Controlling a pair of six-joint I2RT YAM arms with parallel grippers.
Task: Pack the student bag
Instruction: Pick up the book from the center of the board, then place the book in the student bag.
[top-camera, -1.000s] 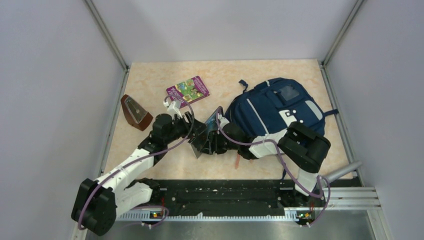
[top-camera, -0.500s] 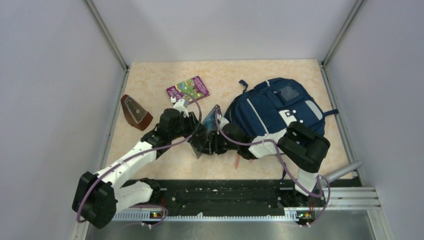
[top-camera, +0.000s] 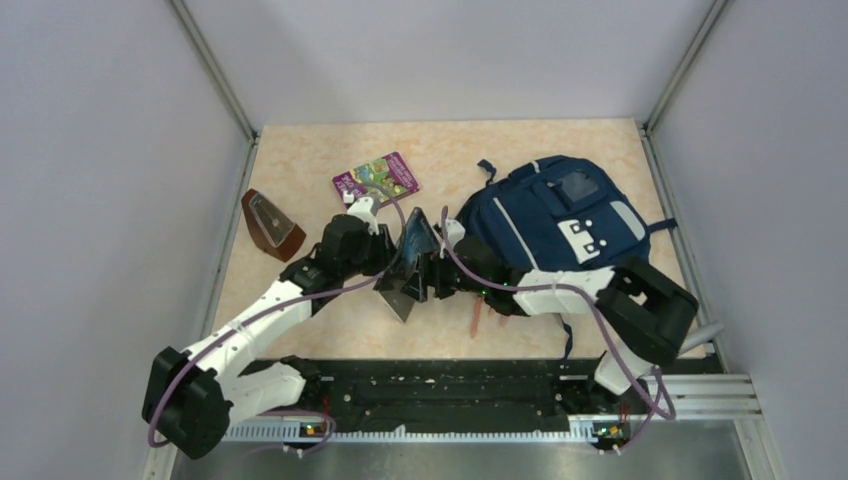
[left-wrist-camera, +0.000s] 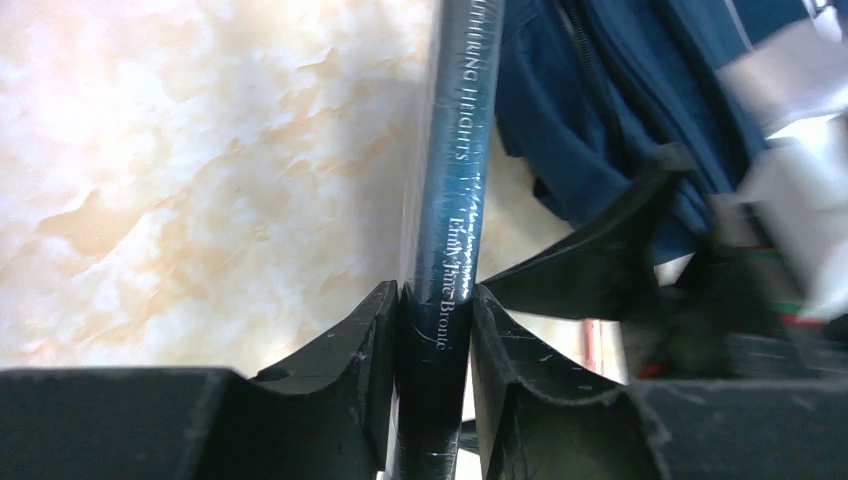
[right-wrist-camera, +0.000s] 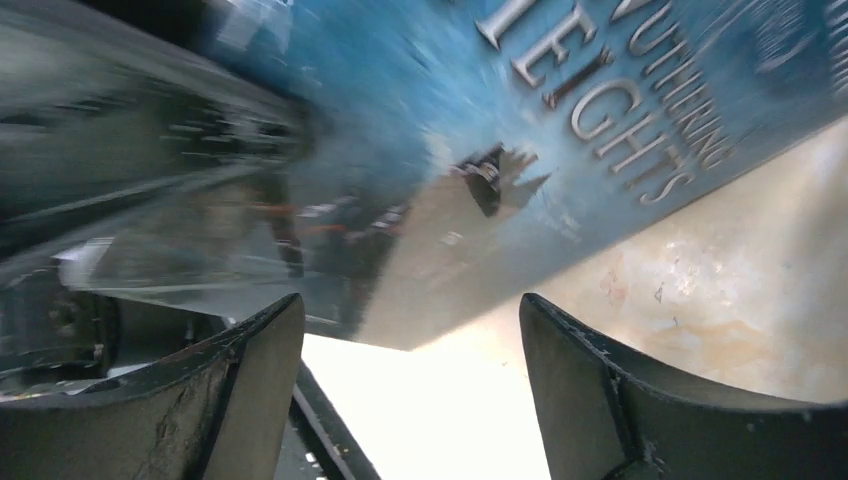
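The left gripper (left-wrist-camera: 437, 300) pinches a blue book (left-wrist-camera: 460, 150) by its spine and holds it on edge beside the navy bag (top-camera: 560, 215), which lies flat at the right of the table (top-camera: 480, 150). The right gripper (right-wrist-camera: 410, 330) stands wide with nothing between its fingers, the cover just ahead. Held only by that narrow grip on the spine, the book could swing or slip free. No bag opening shows here, so a push could snag on fabric or shove the bag away
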